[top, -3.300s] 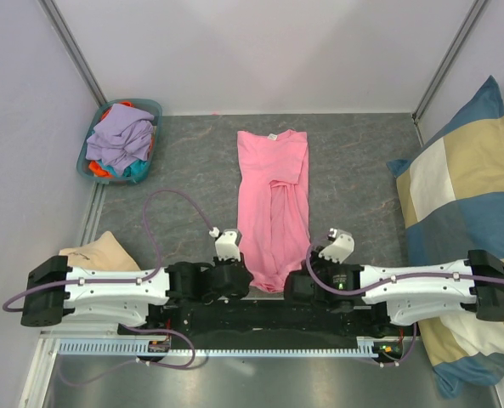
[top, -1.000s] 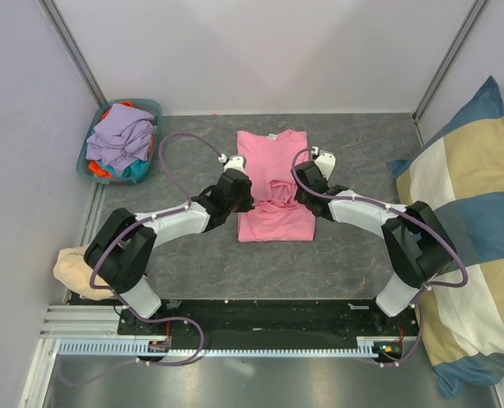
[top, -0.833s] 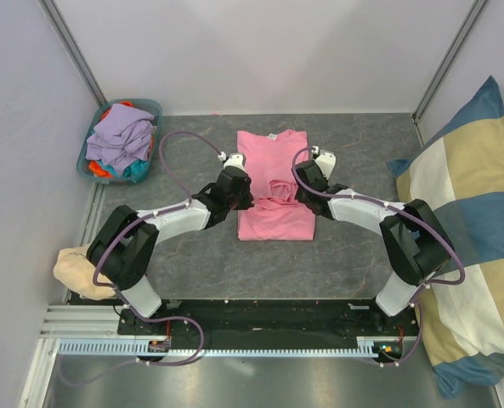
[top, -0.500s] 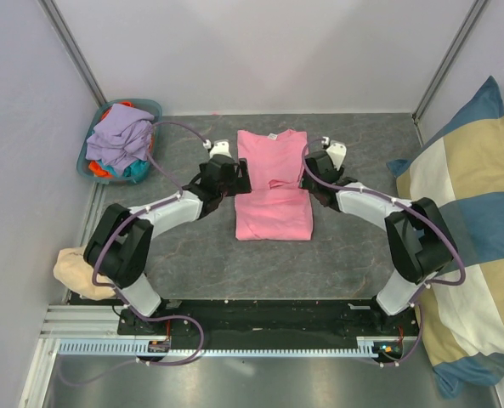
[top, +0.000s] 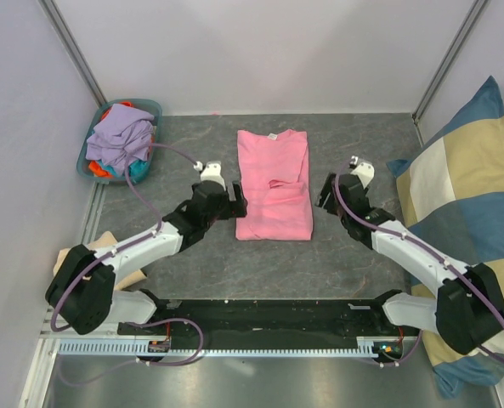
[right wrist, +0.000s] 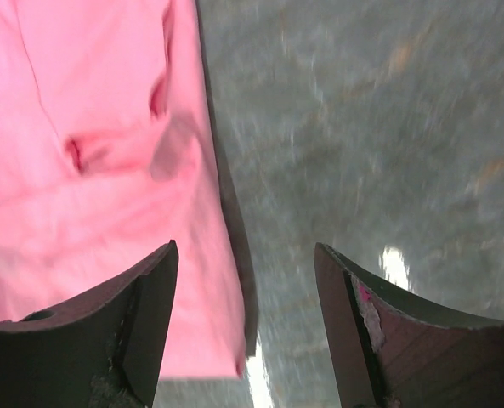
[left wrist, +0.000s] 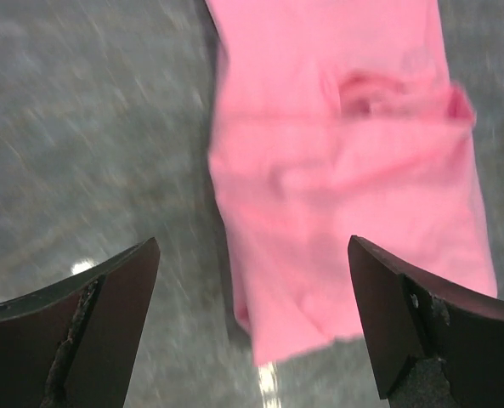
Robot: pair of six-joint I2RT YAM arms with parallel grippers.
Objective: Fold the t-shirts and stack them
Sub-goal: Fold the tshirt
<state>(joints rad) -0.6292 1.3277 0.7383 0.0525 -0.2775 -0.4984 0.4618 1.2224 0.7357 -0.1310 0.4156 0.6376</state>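
A bright pink t-shirt [top: 273, 191] lies on the grey table, its lower third folded up over its middle, with the white neck label [top: 271, 136] at the far end. My left gripper [top: 237, 201] hovers open just left of the shirt's near-left edge. My right gripper [top: 325, 192] hovers open a little right of its right edge. In the left wrist view the pink shirt [left wrist: 345, 170] lies ahead of my open left gripper [left wrist: 252, 255]. The right wrist view has the pink shirt [right wrist: 107, 170] at left, my right gripper [right wrist: 245, 251] open over its edge. Neither holds anything.
A teal basket [top: 154, 109] at the back left holds lavender, teal and orange t-shirts [top: 118, 136]. A large blue-and-cream checked cushion [top: 464, 212] fills the right side. A beige cloth [top: 104, 241] lies at the near left under the left arm.
Both grippers carried the shirt's hem up over its middle, opened and let go. They have since drawn back outward to either side. The shirt now lies with its lower third folded up.
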